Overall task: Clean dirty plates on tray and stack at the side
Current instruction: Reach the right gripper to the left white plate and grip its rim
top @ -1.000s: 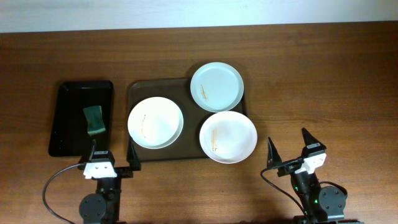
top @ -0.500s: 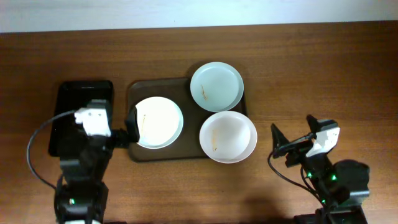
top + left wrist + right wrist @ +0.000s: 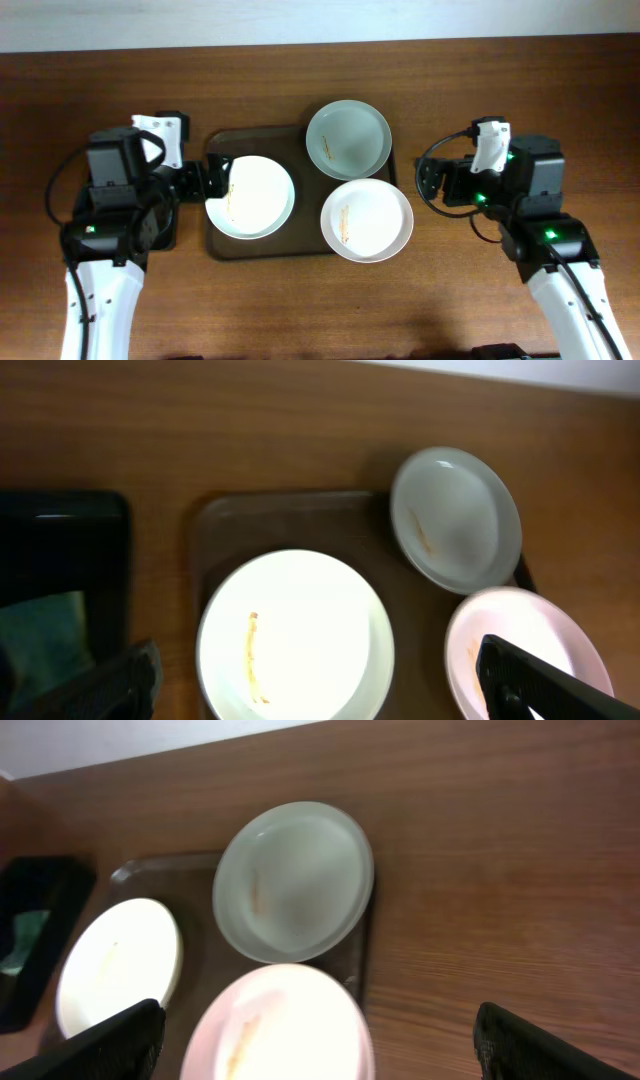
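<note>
A large brown rectangular tray (image 3: 305,238) with rounded corners and a raised rim is pictured on the dark wooden tabletop (image 3: 520,90), loaded with three round white shallow plates. The left plate (image 3: 250,197) is laid at the tray's left side, its rim reaching the tray's left edge, and a thin orange-brown streak is seen on its left half. The far plate (image 3: 348,139) is set at the tray's far right corner, overhanging the far rim, and is marked by a short streak. The near plate (image 3: 367,220) is placed at the right corner closest to the robot, overhanging the rim there, and is streaked as well. In the overhead view the rims of these two plates meet, while the left plate is kept apart from both.

The left end effector (image 3: 318,655) is held above the tray's left edge, beside the left plate, its fingers spread wide with nothing gripped. The right end effector (image 3: 320,1010) is held above the tabletop just right of the tray, its fingers likewise spread wide and empty.

A smaller black rectangular tray (image 3: 60,550) is seen left of the brown one, with a green sponge-like block (image 3: 40,635) lying in it.
</note>
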